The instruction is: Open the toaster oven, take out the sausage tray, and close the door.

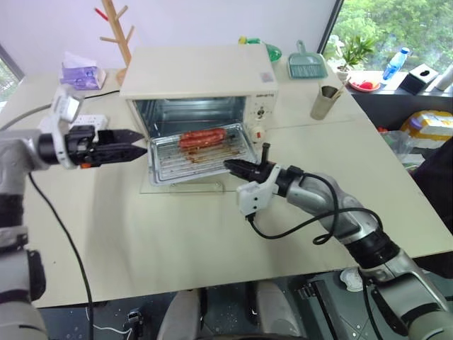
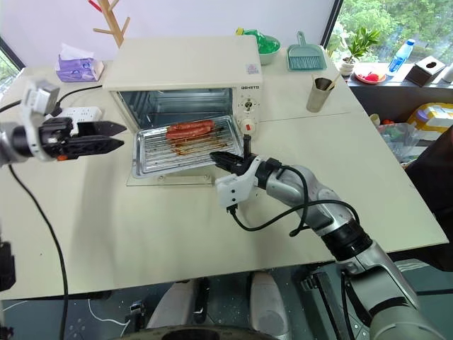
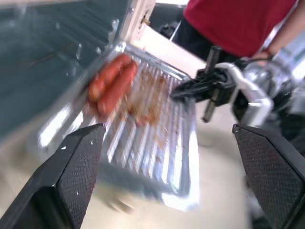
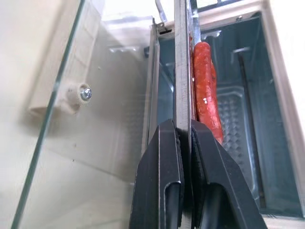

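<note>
The cream toaster oven (image 1: 198, 74) stands open, and its glass door (image 4: 86, 143) lies flat on the table with the bar handle (image 1: 198, 186) at the front. The silver sausage tray (image 1: 173, 161) is drawn out over the door, tilted, with reddish sausages (image 1: 203, 137) at its back. My right gripper (image 1: 230, 166) is shut on the tray's front right rim (image 4: 181, 57). Just left of the tray, my left gripper (image 1: 138, 145) hovers open and apart from it, its fingers (image 3: 71, 176) framing the tray.
A wooden mug tree (image 1: 117, 32), a tissue pack (image 1: 81, 74) and a power strip (image 1: 88, 122) sit at the back left. A cup (image 1: 325, 99) and a dustpan (image 1: 306, 65) are right of the oven. A person in a red top (image 3: 238, 24) stands beyond the table.
</note>
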Available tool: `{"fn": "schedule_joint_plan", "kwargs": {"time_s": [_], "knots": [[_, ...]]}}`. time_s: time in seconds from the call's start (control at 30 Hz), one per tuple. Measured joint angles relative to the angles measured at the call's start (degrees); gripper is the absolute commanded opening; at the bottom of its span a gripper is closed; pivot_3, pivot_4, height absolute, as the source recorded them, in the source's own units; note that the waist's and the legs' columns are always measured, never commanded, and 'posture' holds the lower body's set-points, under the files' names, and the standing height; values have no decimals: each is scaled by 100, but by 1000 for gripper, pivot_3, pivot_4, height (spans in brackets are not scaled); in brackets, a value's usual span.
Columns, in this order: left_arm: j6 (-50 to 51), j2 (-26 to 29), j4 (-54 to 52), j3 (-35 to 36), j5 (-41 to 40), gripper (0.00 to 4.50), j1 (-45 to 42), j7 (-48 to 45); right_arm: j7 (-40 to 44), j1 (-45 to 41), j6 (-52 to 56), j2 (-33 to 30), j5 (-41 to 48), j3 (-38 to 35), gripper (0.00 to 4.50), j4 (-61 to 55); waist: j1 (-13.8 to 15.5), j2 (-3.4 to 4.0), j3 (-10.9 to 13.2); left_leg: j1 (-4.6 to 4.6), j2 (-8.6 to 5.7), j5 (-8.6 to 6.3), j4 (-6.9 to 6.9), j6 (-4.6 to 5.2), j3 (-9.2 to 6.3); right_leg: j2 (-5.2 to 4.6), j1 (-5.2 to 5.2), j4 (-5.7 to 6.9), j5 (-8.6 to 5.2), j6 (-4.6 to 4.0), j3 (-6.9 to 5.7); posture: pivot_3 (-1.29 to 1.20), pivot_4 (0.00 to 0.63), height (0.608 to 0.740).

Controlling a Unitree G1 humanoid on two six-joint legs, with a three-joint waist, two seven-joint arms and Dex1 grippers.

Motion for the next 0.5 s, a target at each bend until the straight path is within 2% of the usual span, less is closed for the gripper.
{"fn": "schedule_joint_plan", "kwargs": {"time_s": [0.17, 0.3, 0.37, 0.5], "knots": [[1630, -116, -774, 1236, -913, 4500, 983, 968, 11, 202, -550, -335, 201, -188, 16, -12, 4, -1, 0, 21, 2, 0, -1, 0, -6, -1, 16, -2, 0, -1, 3, 0, 150, 740], [2646, -958, -1478, 2106, -1395, 4500, 1516, 2029, 45, 224, -1130, -526, 452, -253, 16, -7, 4, -2, 0, 42, 4, -1, -6, 0, -3, -2, 33, -3, -1, -1, 7, 0, 150, 740], [3013, -1369, -1733, 2293, -1571, 4500, 1686, 2467, 69, 224, -1381, -553, 527, -254, 16, -8, 6, -7, -3, 43, 4, -1, -5, -1, -5, -2, 34, -3, 0, -1, 7, 0, 150, 740], [3205, -1832, -2172, 2597, -2140, 4500, 2045, 3223, 181, 224, -1687, -580, 685, -255, 16, -7, 7, -9, -5, 47, 4, -1, -8, -2, -1, -7, 34, -4, 0, -2, 13, 0, 150, 740]]}}
